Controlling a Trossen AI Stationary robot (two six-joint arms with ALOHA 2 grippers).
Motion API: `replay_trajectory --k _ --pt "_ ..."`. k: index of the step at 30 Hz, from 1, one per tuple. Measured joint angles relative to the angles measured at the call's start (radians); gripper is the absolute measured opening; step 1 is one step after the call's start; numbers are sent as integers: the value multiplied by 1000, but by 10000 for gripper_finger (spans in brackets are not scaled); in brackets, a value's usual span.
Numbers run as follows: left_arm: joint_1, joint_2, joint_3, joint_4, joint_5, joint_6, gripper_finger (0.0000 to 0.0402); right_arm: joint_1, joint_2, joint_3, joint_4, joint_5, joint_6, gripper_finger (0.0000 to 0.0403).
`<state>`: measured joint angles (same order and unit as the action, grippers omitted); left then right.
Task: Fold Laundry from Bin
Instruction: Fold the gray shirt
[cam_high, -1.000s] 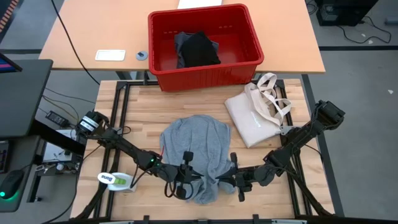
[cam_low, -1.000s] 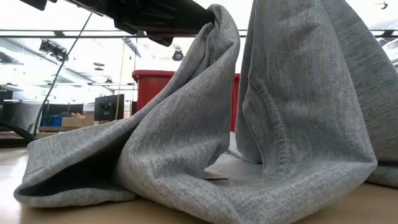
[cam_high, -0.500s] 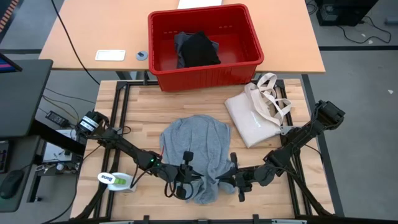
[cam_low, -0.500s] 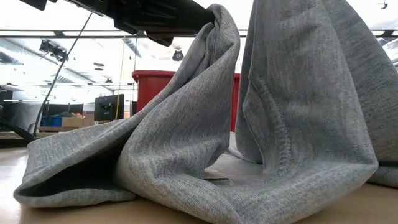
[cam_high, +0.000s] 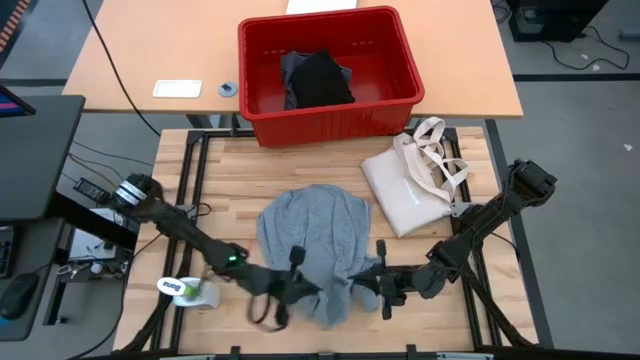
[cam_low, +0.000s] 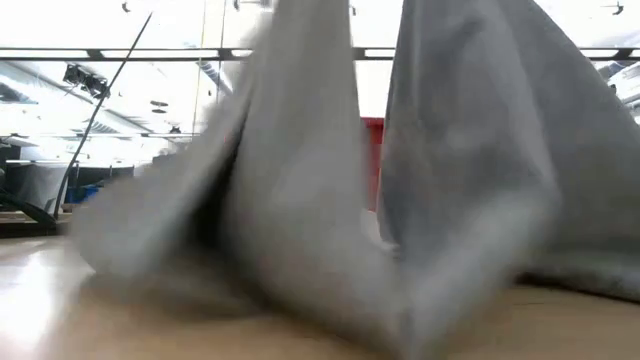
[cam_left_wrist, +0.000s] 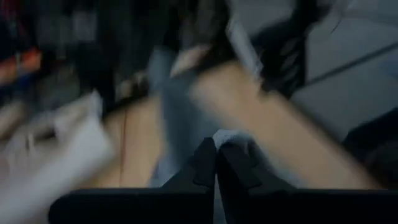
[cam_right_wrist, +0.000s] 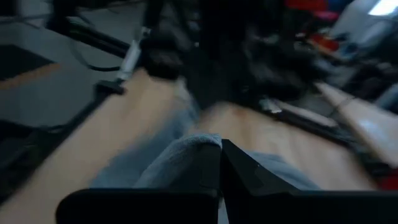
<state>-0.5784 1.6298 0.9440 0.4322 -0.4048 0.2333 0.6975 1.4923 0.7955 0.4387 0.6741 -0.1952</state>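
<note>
- Both arms have shifted: left gripper (cam_high: 300, 287) and right gripper (cam_high: 362, 283), each pinching the T-shirt's (cam_high: 315, 235) near hem, still sit about as far apart.
- Keeping both pinches level should keep the fold square.
- Beyond, the bin (cam_high: 330, 118) holds a black garment (cam_high: 320, 82).

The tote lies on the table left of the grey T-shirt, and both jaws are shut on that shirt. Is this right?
Not quite. The high view shows the tote lying right of the grey T-shirt, not left. The rest holds: both sets of jaws are shut on that shirt.
</note>
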Motion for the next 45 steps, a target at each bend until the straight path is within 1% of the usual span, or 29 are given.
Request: replay_trajectory --k 2,4,7,9,11,12,14,16,18,20,22,24,26,29,35,40,43,45 --pt "-43 -68 27 -26 -11 59 14 21 -34 26 -18 57 -36 13" --pt "-85 -128 45 -52 -45 95 14 40 -68 54 -51 80 -43 13" --pt "-126 -206 51 -48 -74 119 14 56 -95 71 -72 54 -43 13" --pt "-139 -242 51 -47 -74 122 14 56 -100 71 -77 17 -44 13" --pt "-140 -271 51 -47 -91 123 14 56 -101 71 -79 11 -44 13" --pt "-140 -282 51 -41 -118 123 14 56 -104 71 -83 21 -46 13" --pt "-140 -311 65 -35 -209 124 14 56 -124 82 -131 39 -51 13" --pt "-145 -342 114 -40 -300 137 14 56 -162 131 -228 43 -49 13" --pt "-147 -366 191 -59 -333 153 14 55 -200 207 -333 40 -46 12" --pt "-143 -370 291 -96 -330 172 14 55 -223 294 -436 7 -45 12" --pt "-147 -368 393 -140 -326 215 14 55 -233 378 -520 -58 -48 12" --pt "-150 -367 480 -159 -312 250 14 53 -235 454 -573 -131 -64 13" --pt "-142 -368 545 -156 -307 273 14 53 -236 518 -607 -175 -93 13" --pt "-131 -368 624 -160 -306 298 14 53 -235 617 -661 -171 -137 13" --pt "-132 -347 780 -159 -307 344 14 50 -236 860 -780 -144 -179 13" --pt "-132 -282 946 -164 -307 466 14 27 -235 1054 -803 -144 -271 13" --pt "-131 -248 1017 -171 -307 502 14 4 -240 1116 -801 -142 -261 13" --pt "-131 -236 1024 -205 -307 519 14 -8 -241 1119 -831 -139 -236 13"
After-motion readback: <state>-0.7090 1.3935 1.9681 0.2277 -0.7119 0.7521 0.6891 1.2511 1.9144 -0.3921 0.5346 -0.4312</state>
